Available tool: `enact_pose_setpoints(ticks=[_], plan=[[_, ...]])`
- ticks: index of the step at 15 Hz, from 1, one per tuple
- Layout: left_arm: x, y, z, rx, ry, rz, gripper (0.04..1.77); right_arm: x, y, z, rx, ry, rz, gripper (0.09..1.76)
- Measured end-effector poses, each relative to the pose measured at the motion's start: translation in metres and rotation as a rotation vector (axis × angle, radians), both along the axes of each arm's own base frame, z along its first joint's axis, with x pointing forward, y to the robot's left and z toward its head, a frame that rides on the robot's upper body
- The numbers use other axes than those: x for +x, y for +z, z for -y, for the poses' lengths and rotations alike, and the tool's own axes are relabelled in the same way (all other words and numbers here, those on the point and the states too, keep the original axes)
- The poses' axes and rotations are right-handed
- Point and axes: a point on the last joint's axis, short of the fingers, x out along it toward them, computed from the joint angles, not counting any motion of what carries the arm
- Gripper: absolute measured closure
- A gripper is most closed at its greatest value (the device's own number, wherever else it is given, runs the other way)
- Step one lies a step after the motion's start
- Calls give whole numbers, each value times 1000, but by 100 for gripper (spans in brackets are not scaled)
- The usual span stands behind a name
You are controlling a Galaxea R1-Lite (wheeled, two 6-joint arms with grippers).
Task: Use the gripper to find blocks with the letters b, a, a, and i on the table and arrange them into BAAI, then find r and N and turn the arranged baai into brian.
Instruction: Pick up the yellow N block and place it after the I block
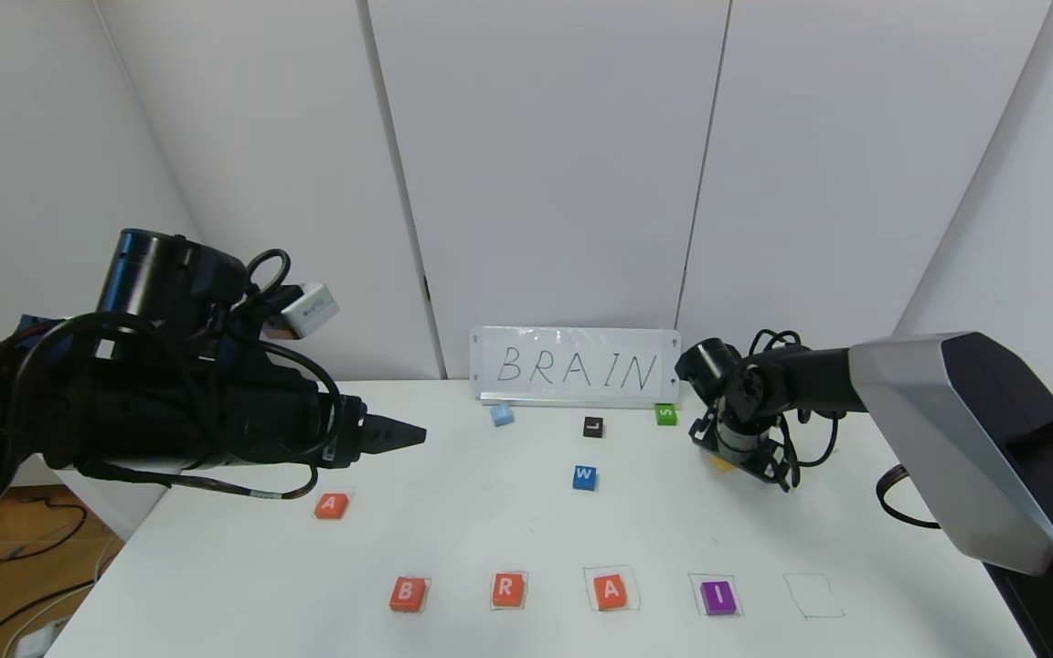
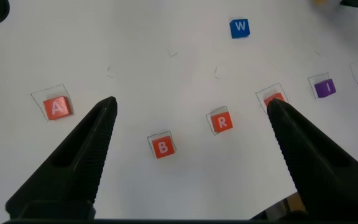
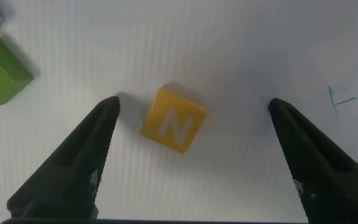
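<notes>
On the white table (image 1: 490, 530), a front row of pen squares holds orange-red B (image 1: 407, 594), the R block (image 1: 507, 589), orange-red A (image 1: 610, 592) and purple I (image 1: 717, 597). A second orange-red A (image 1: 331, 505) lies apart at the left. My right gripper (image 1: 746, 452) hangs low over the yellow N block (image 1: 720, 463) at the back right. In the right wrist view the N (image 3: 174, 119) lies tilted on the table between the open fingers of that gripper (image 3: 194, 109), untouched. My left gripper (image 1: 394, 434) is open and empty, raised above the table's left; its wrist view shows B (image 2: 162, 147) and R (image 2: 221, 122).
An empty pen square (image 1: 812, 596) sits right of the I. A blue W (image 1: 584, 477), black L (image 1: 592, 427), green S (image 1: 665, 414) and pale blue block (image 1: 502, 415) lie before a BRAIN sign (image 1: 575, 367) at the back edge.
</notes>
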Motion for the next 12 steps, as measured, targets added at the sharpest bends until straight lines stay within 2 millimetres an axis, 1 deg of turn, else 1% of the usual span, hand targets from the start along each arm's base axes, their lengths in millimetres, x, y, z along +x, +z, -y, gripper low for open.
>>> enact_pose_setpoints(ticks=[3, 7, 12], plan=[[0, 0, 0, 0, 0, -1, 9, -1, -1, -2, -3, 9, -2, 14], [0, 0, 0, 0, 0, -2, 9, -4, -1, -11, -5, 29, -5, 14], [0, -1, 0, 1, 0, -3, 9, -3, -3, -10, -6, 28, -7, 14]])
